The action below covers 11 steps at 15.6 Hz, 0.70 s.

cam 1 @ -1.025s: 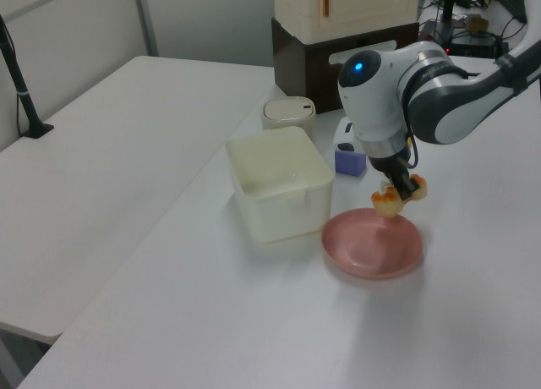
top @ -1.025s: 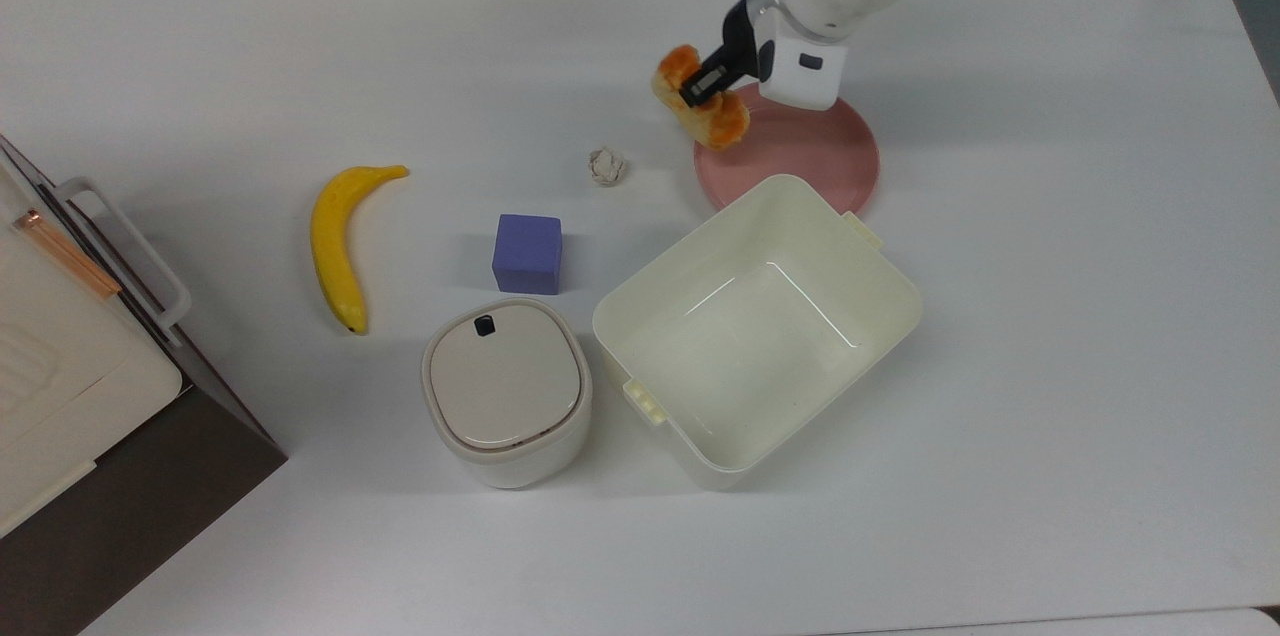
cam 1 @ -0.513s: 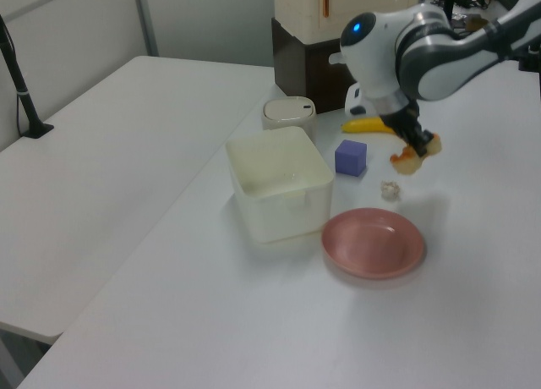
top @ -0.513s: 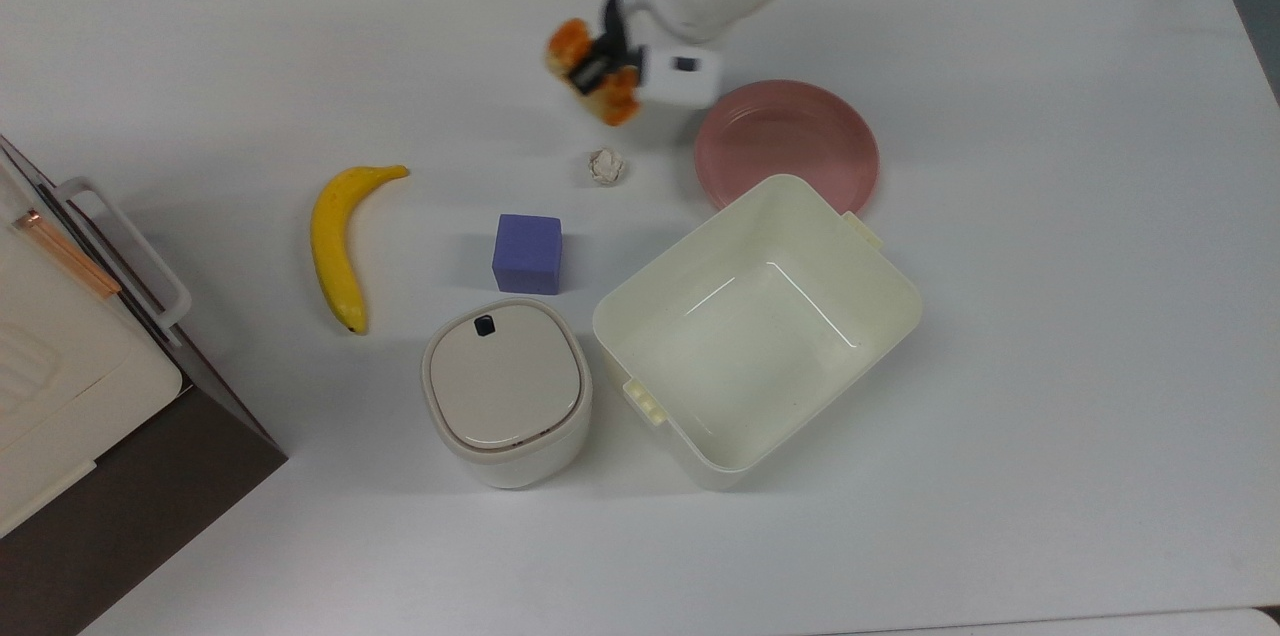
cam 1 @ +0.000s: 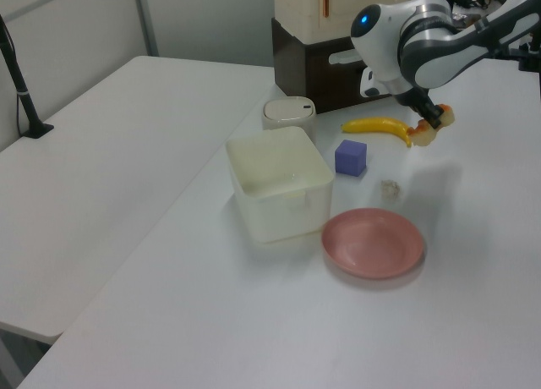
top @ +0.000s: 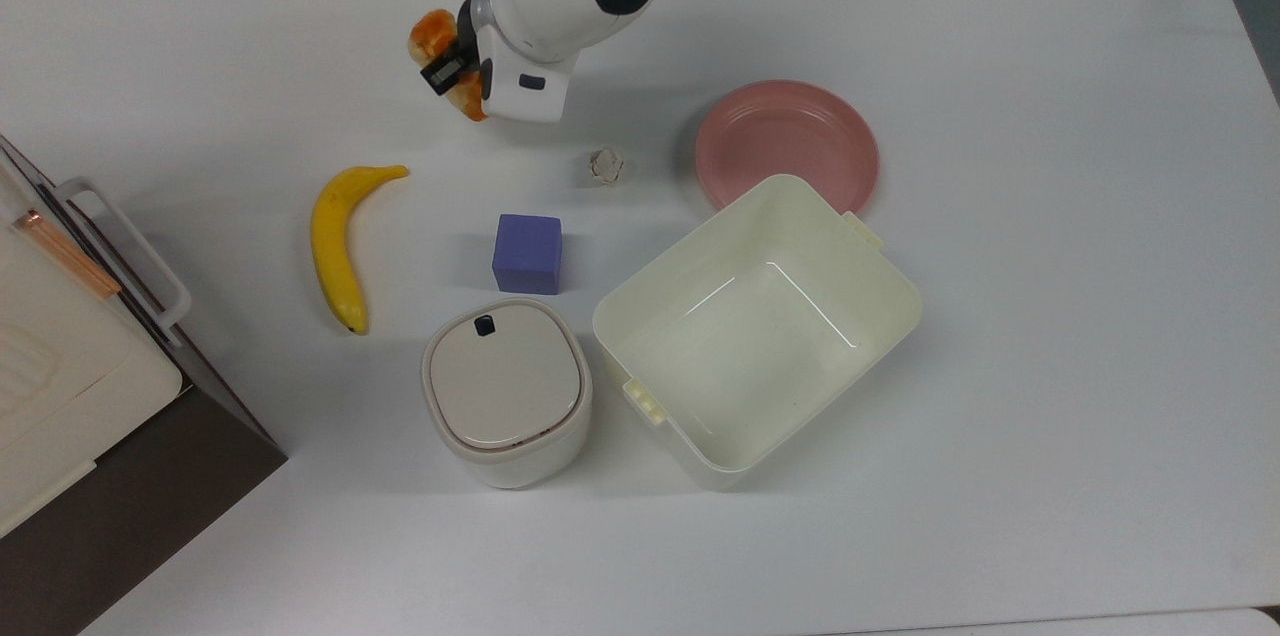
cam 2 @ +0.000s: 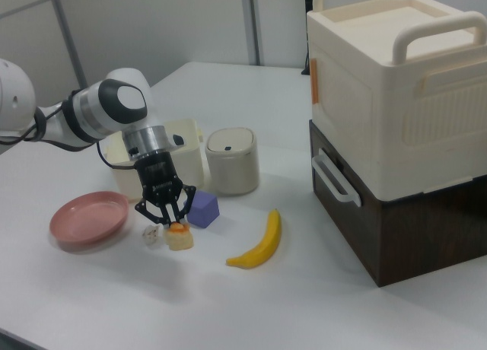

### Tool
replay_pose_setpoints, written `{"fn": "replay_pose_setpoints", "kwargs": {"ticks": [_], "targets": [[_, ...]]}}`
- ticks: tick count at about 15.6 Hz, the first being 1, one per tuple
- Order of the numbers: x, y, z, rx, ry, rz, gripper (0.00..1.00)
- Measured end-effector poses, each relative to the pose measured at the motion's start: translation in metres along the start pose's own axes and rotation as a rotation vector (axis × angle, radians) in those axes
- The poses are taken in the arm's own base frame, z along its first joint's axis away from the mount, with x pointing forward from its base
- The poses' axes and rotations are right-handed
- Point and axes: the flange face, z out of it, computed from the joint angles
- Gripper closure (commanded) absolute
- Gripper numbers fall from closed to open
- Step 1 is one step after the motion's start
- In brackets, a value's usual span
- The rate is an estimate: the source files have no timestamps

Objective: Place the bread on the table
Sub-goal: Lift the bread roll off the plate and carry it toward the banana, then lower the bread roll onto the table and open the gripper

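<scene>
Between the jaws of the gripper (top: 447, 74) sits the bread (top: 436, 34), a small roll with an orange-brown top; the jaws are clamped across its middle. In the left view the bread (cam 1: 431, 128) hangs clear of the tabletop (cam 1: 254, 321), with a shadow on the surface beneath it. In the right view the gripper (cam 2: 170, 215) points down at a slant and the bread (cam 2: 179, 237) appears low, close to the tabletop (cam 2: 304, 304); contact cannot be determined.

Near the jaws, toward the top view's right and lower, lies a crumpled paper ball (top: 606, 166). Below the jaws in the top view stands a purple cube (top: 527, 253). To the top view's lower left of the jaws lies a yellow banana (top: 339, 241), flat on the tabletop (top: 1050, 366).

Farther from the jaws, to the top view's right, rests a round pink plate (top: 787, 146), bare. Touching or just beside the plate's lower edge stands an open cream tub (top: 757, 328). Beside the tub, on the top view's left, stands a small lidded bin (top: 506, 391). Well apart from the jaws, at the top view's left edge, a cream container with handles (cam 2: 399, 84) sits on a dark brown cabinet (cam 2: 396, 221).
</scene>
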Motion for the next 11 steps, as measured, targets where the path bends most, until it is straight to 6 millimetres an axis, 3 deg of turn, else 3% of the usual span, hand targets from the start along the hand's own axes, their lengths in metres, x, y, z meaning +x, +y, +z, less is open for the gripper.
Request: {"fn": "replay_pose_setpoints", "kwargs": {"ticks": [1, 2, 3, 5, 8, 11], "targets": [[-0.001, 0.002, 0.004, -0.001, -0.01, 0.0, 0.78], [-0.002, 0.004, 0.007, 0.0, -0.016, 0.003, 0.71], [-0.003, 0.006, 0.01, 0.004, -0.018, 0.006, 0.49], [-0.005, 0.009, 0.012, 0.009, -0.019, 0.011, 0.2], [-0.006, 0.011, 0.011, 0.008, -0.017, 0.014, 0.0], [-0.007, 0.012, 0.008, 0.004, -0.011, 0.018, 0.0]]}}
